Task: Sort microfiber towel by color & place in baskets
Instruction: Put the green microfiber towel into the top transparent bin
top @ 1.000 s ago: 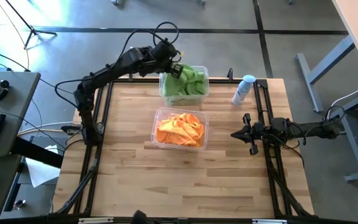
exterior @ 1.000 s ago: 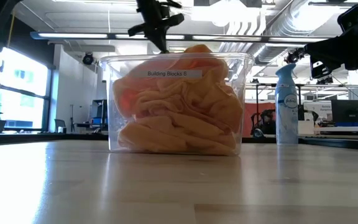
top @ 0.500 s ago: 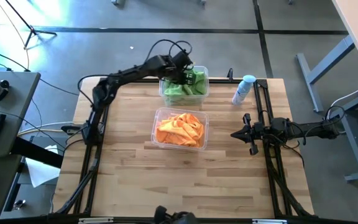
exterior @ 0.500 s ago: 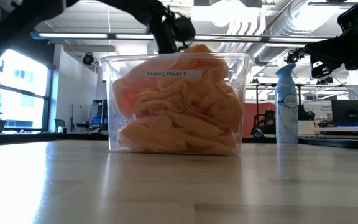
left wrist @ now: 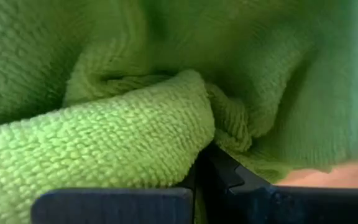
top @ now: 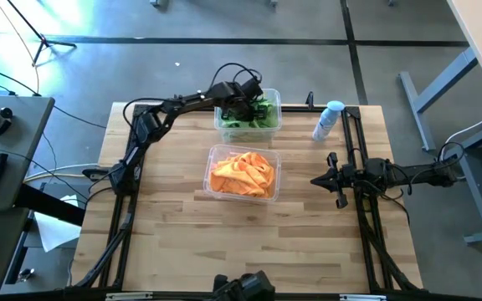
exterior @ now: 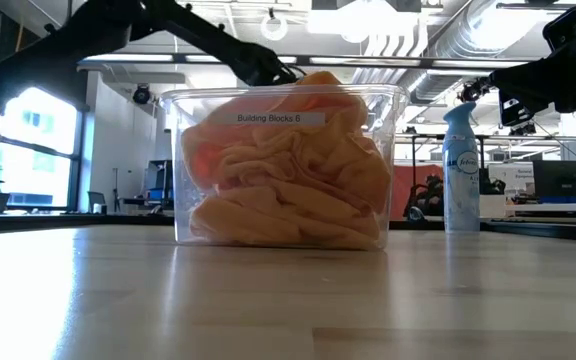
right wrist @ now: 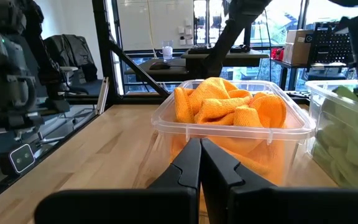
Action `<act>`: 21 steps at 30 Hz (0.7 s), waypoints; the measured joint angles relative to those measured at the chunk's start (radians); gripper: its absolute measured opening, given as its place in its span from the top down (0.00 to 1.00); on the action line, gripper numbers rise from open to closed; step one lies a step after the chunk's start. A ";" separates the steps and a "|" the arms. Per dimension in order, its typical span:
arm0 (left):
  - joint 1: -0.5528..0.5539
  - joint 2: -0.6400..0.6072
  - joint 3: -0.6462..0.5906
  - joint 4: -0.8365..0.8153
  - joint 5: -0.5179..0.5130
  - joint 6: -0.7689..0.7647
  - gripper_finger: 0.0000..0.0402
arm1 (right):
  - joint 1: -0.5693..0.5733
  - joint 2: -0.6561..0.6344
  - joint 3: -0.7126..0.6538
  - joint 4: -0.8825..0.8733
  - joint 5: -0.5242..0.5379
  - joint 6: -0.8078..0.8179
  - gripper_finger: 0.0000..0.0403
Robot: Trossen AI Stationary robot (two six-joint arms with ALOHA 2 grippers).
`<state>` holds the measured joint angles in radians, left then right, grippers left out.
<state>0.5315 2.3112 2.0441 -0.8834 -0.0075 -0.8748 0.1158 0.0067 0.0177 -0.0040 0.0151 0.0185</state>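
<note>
Two see-through baskets stand mid-table. The far basket holds lime green towels; the near basket holds orange towels, heaped up to its rim. My left gripper is down inside the far basket among the green towels, with its fingers shut. My right gripper waits shut above the table right of the orange basket, pointing at it. My left gripper comes slanting down from the table's left into the green towels, and its shut fingers press into a fold of the pile. Green cloth bulges around the fingertips. Whether any cloth lies between the fingers cannot be told.
A pale spray bottle stands upright near the table's far right edge, right of the green basket. Dark frame rails run along the table's left and right sides. Bare wood lies near and left of the orange basket.
My left gripper has moved from above the far basket's left rim toward the right and down into the basket, onto the green towels. The green pile now sits lower and shows less from above. The right arm has kept still.
</note>
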 joint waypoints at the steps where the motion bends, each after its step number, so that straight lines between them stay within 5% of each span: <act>1: 0.000 0.007 0.000 0.001 0.000 -0.014 1.00 | 0.000 0.000 0.000 0.000 0.000 0.000 1.00; 15: -0.001 0.063 0.002 0.050 0.028 0.031 0.99 | 0.000 0.000 0.000 0.000 0.000 0.000 1.00; 21: 0.000 0.064 0.001 0.074 0.082 0.105 0.91 | 0.000 0.000 0.000 0.000 0.000 0.000 1.00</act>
<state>0.5320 2.3756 2.0449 -0.8096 0.0750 -0.7697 0.1158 0.0067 0.0177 -0.0040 0.0151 0.0185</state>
